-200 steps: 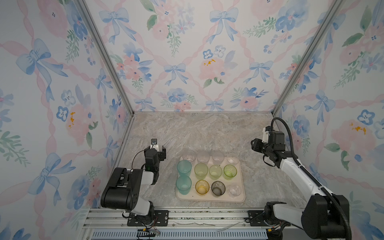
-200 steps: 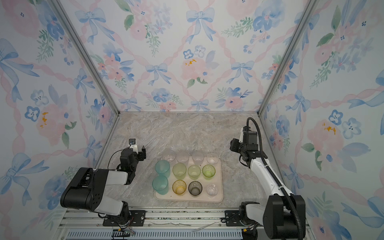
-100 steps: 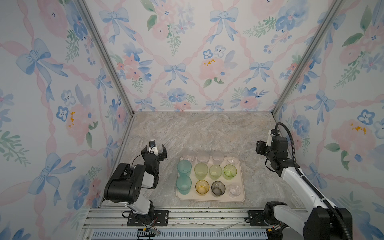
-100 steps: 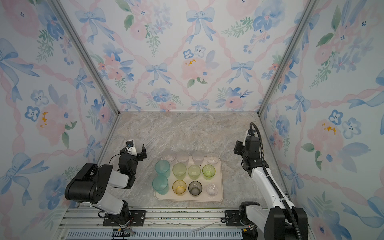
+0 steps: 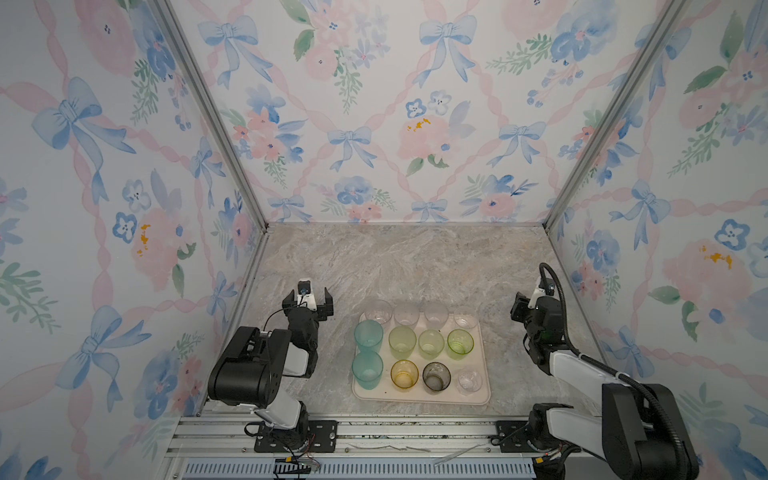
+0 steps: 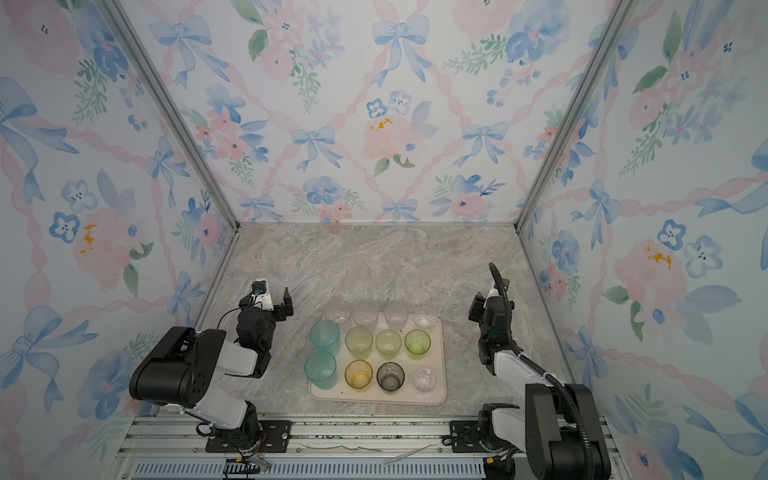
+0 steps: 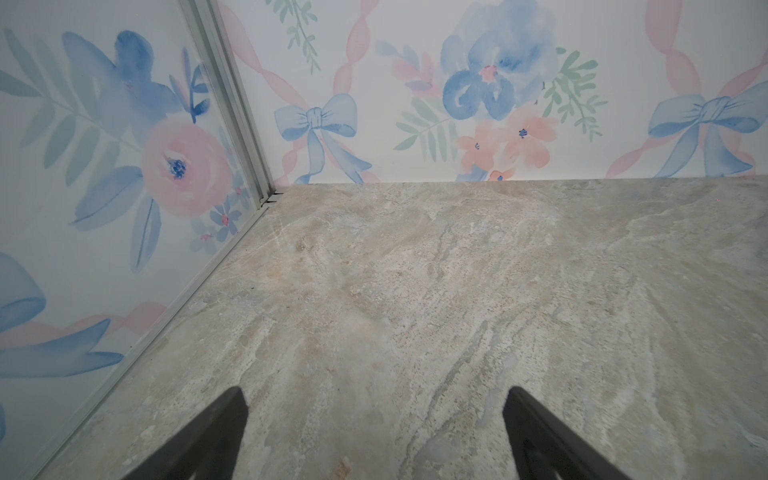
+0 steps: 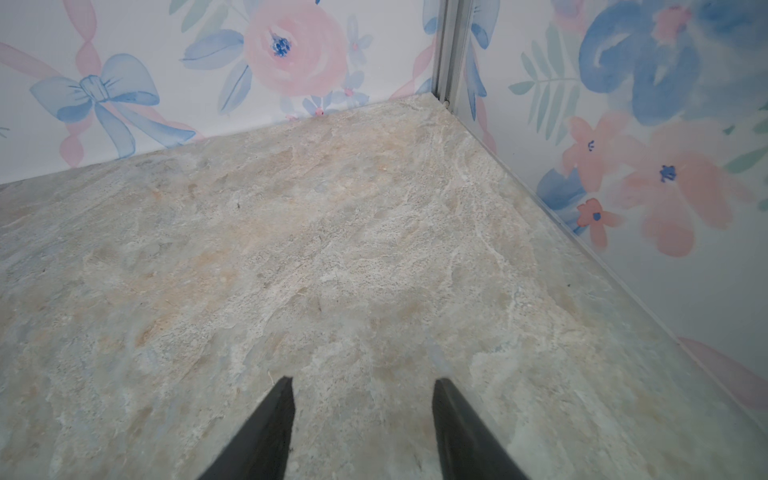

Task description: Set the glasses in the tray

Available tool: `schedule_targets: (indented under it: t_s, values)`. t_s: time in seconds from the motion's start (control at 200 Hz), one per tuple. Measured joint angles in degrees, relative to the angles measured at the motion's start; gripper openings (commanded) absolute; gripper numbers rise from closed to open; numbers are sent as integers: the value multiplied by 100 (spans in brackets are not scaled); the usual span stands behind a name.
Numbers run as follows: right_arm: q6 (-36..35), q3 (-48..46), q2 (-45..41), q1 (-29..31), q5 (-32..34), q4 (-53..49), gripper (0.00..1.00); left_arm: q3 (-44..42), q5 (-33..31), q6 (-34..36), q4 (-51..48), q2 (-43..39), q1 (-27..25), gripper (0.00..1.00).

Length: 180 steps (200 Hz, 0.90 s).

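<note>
Beige tray (image 5: 419,398) up front holds twelve glasses (image 5: 431,343), upright, three rows. The right arm has come lower beside it in the last second. Left hand (image 7: 374,395) is spread wide and empty. Right hand (image 8: 363,382) is apart and empty, now near the right wall. Surface (image 5: 407,266) behind shows no glass left. Task looks done.

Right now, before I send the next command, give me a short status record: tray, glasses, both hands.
tray: front of the table
glasses: twelve, upright in the tray, three rows of four
back row: four clear glasses
middle row: teal glass, pale green pair, bright green glass
front row: second teal glass, amber glass, smoky grey glass, lone clear glass
left hand: open, empty, left of the tray
right hand: open, empty, right of the tray
outside tray: no glasses seen
</note>
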Motion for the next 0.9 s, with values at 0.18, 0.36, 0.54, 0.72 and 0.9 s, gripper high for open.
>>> schedule_targets:
  t_s: [0.18,0.36,0.54,0.72,0.9]
  values:
    - [-164,-2,535,0,74,809,57,0,0,2,0,0,0,98]
    - [-275,-2,1108,4,52,1346,57,-2,0,2,0,0,0,98]
    - [-446,11,1528,120,31,1753,57,-2,0,4,0,0,0,98]
    - [-680,162,1840,385,61,1729,58,-2,0,4,0,0,0,98]
    - [-745,227,1840,374,50,1735,81,-2,0,4,0,0,0,98]
